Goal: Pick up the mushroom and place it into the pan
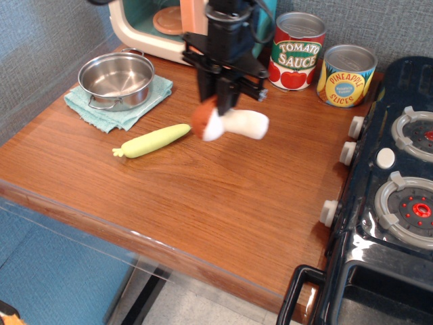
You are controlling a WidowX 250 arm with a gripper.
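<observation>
Brown-capped mushroom (226,124) — clenched in gripper (218,107), off the table (203,196) | pan (116,79) — on teal cloth (95,108)

A wooden table (203,196) with a warm brown grain fills the middle of the room's corner. Behind it and along the left runs a grey-blue textured wall (40,40). A dark toy stove (389,196) with white knobs stands against the table's right edge. A clear plastic panel (74,250) fronts the table, and below it shows blue padding (47,277) and pale floor (203,305).
</observation>
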